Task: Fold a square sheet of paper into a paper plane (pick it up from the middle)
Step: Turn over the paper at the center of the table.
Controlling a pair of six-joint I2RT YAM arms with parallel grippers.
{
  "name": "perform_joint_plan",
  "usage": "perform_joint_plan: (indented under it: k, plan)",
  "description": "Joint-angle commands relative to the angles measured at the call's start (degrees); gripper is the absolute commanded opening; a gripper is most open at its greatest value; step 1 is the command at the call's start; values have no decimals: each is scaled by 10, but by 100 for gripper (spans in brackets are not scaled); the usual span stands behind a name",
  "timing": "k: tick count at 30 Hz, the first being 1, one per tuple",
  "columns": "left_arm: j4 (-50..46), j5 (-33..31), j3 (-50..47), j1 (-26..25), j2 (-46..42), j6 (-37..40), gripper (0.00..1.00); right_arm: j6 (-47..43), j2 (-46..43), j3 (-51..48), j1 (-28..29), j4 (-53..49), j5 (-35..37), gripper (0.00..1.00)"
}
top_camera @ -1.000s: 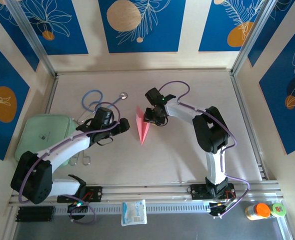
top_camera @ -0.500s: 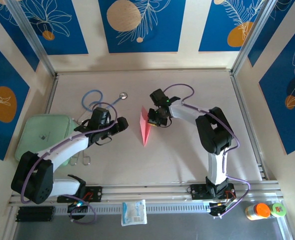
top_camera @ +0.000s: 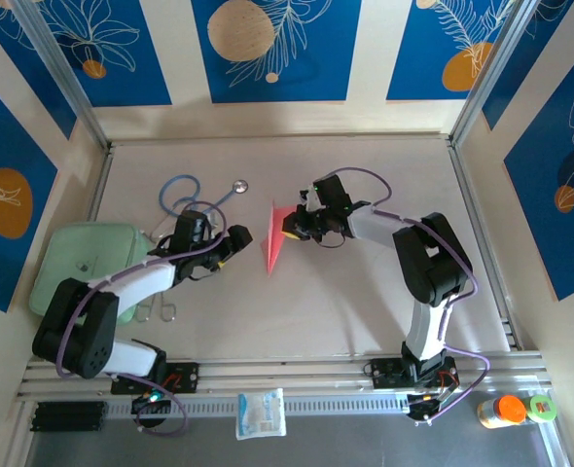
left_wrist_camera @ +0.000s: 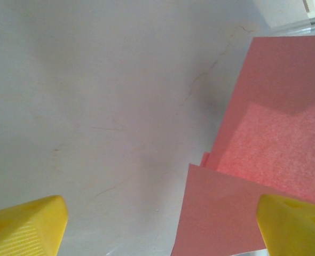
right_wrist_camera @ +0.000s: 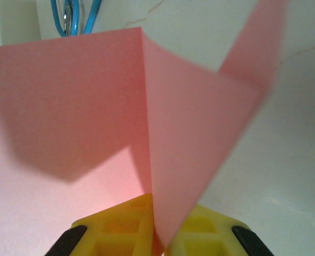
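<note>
From above, the right gripper (top_camera: 298, 227) has its fingers clenched on the upper edge of the paper plane (top_camera: 275, 243), a salmon-pink dart. The dart's point reaches down and away from those fingers across the table (top_camera: 365, 302). The left gripper (top_camera: 239, 237) lies low on the other side of the plane with its fingers spread and nothing between them, its tips just short of the paper's edge. Behind the left fingers, along the arm, lies the pale green pad (top_camera: 78, 263). The blue stethoscope (top_camera: 183, 193) is coiled beyond them, towards the far wall.

In the left wrist view, the two yellow fingertips (left_wrist_camera: 26, 232) of the left gripper (left_wrist_camera: 157, 234) stand wide apart at the bottom corners, released. The paper plane (left_wrist_camera: 269, 154) is held up off the table just ahead of one fingertip. One folded layer runs into the gap between the fingers, and bare table stretches ahead of the other fingertip.

In the right wrist view, the yellow fingers (right_wrist_camera: 117, 226) of the right gripper (right_wrist_camera: 160, 237) are pressed together on a raised fold of the paper plane (right_wrist_camera: 195, 138). The fold rises from between them, and a wide flap spreads to one side. Far beyond the fingertips, past the paper's top edge, a bit of the blue stethoscope (right_wrist_camera: 75, 16) shows.
</note>
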Motion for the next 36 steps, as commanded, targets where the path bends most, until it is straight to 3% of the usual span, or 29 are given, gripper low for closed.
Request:
perform_joint_plan:
  k: [1, 4, 11, 17, 26, 36]
  plan:
    - [35, 28, -6, -4, 14, -5, 88, 1, 18, -10, -1, 20, -28, 12]
    - [36, 30, 0, -10, 29, 3, 83, -2, 33, -16, -5, 22, -31, 12]
    - [74, 64, 15, -36, 79, 0, 53, -6, 53, -37, -18, 29, -31, 13]
    - [111, 77, 33, -72, 117, -15, 36, -7, 56, -54, -32, 33, -26, 15]
    - [151, 93, 73, -109, 188, -37, 22, 0, 56, -69, -44, 45, -28, 20]
    - [116, 85, 110, -116, 236, -30, 14, 11, 35, -91, -55, 47, -29, 28]
